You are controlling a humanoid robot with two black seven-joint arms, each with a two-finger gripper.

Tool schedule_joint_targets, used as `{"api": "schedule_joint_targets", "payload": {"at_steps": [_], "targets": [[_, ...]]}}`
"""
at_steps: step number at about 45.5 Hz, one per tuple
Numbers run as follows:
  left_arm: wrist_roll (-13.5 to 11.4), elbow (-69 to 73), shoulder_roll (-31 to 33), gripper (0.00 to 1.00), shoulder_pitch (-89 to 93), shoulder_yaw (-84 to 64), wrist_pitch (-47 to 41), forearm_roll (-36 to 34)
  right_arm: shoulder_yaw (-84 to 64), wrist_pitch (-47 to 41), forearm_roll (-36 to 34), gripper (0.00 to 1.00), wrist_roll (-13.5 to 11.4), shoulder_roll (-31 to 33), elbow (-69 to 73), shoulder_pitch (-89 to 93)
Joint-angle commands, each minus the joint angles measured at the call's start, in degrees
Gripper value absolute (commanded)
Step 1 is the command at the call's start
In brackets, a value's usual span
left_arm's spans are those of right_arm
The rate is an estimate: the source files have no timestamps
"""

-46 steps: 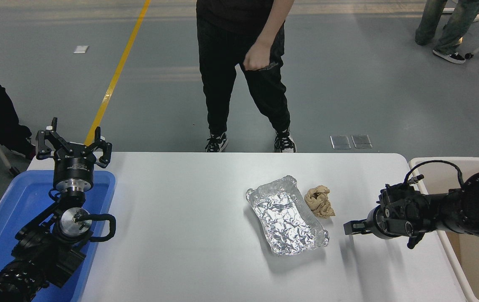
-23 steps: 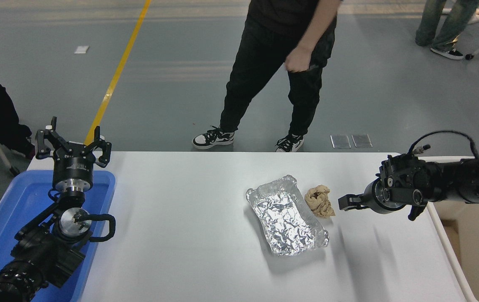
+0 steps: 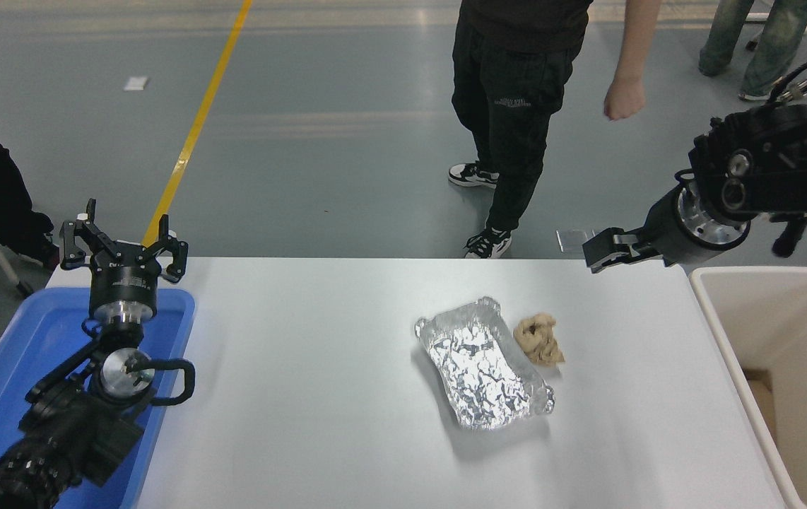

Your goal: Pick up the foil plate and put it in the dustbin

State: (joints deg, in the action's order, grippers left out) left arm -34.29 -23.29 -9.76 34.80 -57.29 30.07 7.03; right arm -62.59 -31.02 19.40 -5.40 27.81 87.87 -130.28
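The foil plate (image 3: 481,364), shiny and crinkled, lies empty on the white table (image 3: 304,396), right of the middle. The cream-beige dustbin (image 3: 711,311) stands past the table's right edge, its inside mostly bare. My right gripper (image 3: 598,251) hangs high over the table's far right corner, well above and beyond the plate and left of the bin, holding nothing. It is seen side-on. My left arm is parked at the lower left with its gripper (image 3: 123,237) open and pointing level toward the far side.
A crumpled tan paper wad (image 3: 538,338) lies against the plate's right side. A shallow blue tub (image 3: 15,353) sits under the left arm. A person in black (image 3: 516,85) stands beyond the table's far edge; other people are at the far right and left.
My right arm has risen from low over the table beside the plate and swung up and back toward the far right corner. The person has walked to the right.
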Motion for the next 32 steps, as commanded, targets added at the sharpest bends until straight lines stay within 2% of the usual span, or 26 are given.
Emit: {"api": "schedule_joint_targets", "payload": {"at_steps": [1, 8, 13, 20, 32], "targets": [[-0.08, 0.0, 0.01, 0.99, 0.0, -0.02, -0.1, 0.0, 1.06, -13.98, -0.5, 1.0, 0.31, 6.12, 7.48, -14.2], [-0.08, 0.0, 0.01, 0.99, 0.0, -0.02, -0.01, 0.0, 2.21, -13.98, -0.5, 1.0, 0.48, 4.98, 7.66, -15.09], [-0.08, 0.0, 0.01, 0.99, 0.0, -0.02, -0.01, 0.0, 2.21, -13.98, -0.94, 1.0, 0.66, 1.29, 7.58, -14.3], [-0.08, 0.0, 0.01, 0.99, 0.0, -0.02, -0.01, 0.0, 3.43, -13.89, -5.16, 1.0, 0.57, -4.07, 5.47, -10.61], [-0.08, 0.0, 0.01, 0.99, 0.0, -0.02, -0.01, 0.0, 6.95, 7.37, -4.9, 1.0, 0.48, -12.86, -2.26, 4.49]]}}
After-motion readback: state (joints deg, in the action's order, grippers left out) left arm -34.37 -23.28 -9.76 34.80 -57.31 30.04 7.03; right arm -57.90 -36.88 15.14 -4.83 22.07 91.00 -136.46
